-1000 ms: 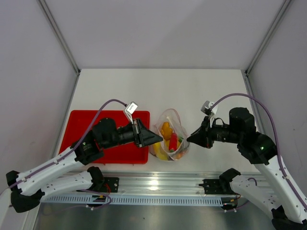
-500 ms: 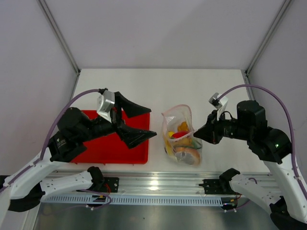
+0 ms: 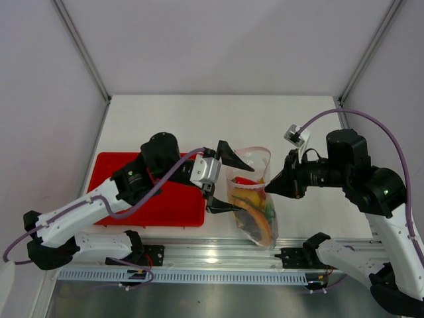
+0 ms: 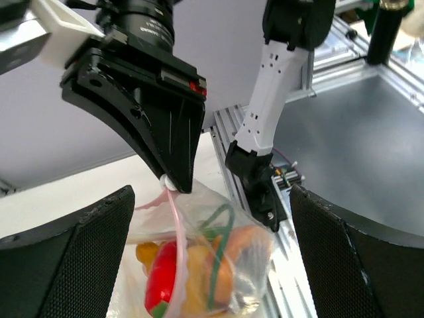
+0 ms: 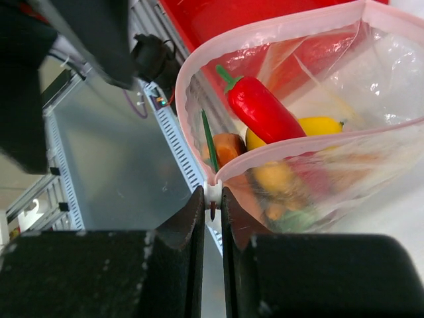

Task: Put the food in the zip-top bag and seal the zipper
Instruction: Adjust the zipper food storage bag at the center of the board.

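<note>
Hanging from the right gripper (image 3: 267, 188) in the top view, the bag (image 3: 255, 205) is near the table's (image 3: 218, 119) front edge, right of the tray (image 3: 132, 179). The left gripper (image 3: 227, 179) has opened and moved in, jaws spread wide beside the mouth.

In the left wrist view the food (image 4: 199, 265) is inside and the zipper (image 4: 173, 225) gapes, so sealing remains.

In the right wrist view the fingers (image 5: 179, 232) pinch the zipper's end.

So the right gripper (image 4: 173, 180) pokes in from top left with the pink zipper (image 4: 174, 218) pinched at its tip, and the zip-top bag (image 4: 255, 258) hangs under it. A red chili (image 4: 161, 286) and a green stalk (image 4: 217, 255) show through the plastic. The left gripper (image 4: 212, 199) has its fingers wide apart, one on either side of the bag.
</note>
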